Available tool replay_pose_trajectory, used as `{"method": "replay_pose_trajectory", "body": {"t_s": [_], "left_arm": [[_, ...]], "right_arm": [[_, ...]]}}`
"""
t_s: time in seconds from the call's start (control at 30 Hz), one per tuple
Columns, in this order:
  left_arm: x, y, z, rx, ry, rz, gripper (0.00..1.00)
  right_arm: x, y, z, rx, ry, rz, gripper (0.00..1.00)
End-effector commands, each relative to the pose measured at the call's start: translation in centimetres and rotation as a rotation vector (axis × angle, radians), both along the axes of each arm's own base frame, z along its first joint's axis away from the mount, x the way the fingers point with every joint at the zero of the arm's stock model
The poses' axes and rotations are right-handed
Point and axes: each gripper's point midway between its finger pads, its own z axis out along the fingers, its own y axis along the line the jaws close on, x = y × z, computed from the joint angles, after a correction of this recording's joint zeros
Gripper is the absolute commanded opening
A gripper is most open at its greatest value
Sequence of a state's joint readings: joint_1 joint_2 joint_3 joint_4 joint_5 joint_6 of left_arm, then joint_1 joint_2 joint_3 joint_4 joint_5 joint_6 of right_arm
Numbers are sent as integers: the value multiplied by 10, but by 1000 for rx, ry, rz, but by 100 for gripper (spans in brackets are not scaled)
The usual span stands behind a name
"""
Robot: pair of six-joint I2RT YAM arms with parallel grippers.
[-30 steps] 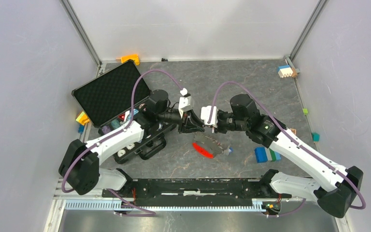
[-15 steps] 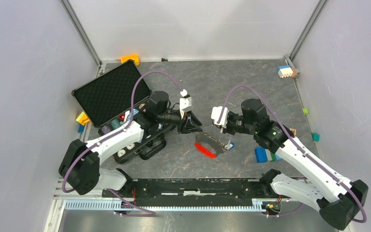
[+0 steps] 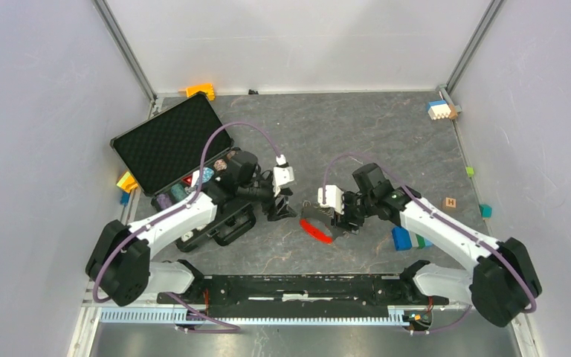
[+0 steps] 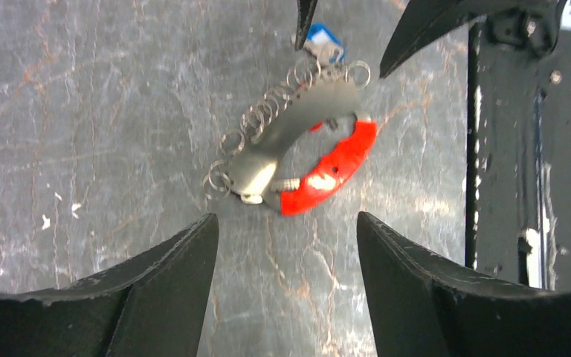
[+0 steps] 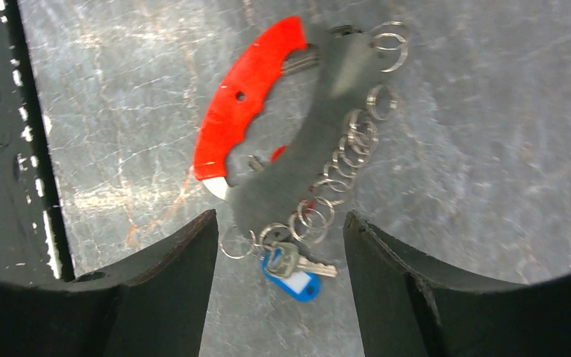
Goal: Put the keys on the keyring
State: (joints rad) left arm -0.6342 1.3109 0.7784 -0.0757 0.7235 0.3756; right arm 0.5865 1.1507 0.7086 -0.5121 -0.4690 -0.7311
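Both wide, empty | left gripper (image 4: 285, 223) | right gripper (image 5: 279, 219) | keyring (image 5: 320, 130) lying between them (key and blue tag (image 5: 294, 282) at its end)

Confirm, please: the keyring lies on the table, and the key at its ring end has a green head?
No, the key has a bare metal head, as the right wrist view shows. The keyring does lie on the table.

Seen from above, the right hand (image 3: 344, 218) covers one end of the keyring (image 3: 314, 230), and the keys there are too small to make out. In the left wrist view, the key (image 4: 321, 36) sits half hidden behind a dark fingertip (image 4: 304, 16) at the top edge. Both wrist views blur the grey strap (image 5: 305, 141). A red sliver (image 5: 277, 154) shows beneath it, too hidden to identify.
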Motion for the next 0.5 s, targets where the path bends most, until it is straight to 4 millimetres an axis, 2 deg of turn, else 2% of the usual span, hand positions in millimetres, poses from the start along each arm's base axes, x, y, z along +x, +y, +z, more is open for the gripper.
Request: {"method": "replay_pose_trajectory", "body": {"t_s": [0.0,0.13,0.27,0.33,0.47], "left_arm": [[2,24,-11,91,-121,17,75],[7,50,-21,131,-119,81,76],[9,70,-25,169,-133,124,76],[6,73,-26,170,-145,122,76],[2,73,-27,165,-144,111,77]], "right_arm": [[-17,16,-11,34,63,144,67],[-17,27,-23,18,104,165,66],[17,18,-33,-64,53,23,65],[28,14,-33,-49,70,-38,63],[29,10,-32,-35,121,-60,60]]}}
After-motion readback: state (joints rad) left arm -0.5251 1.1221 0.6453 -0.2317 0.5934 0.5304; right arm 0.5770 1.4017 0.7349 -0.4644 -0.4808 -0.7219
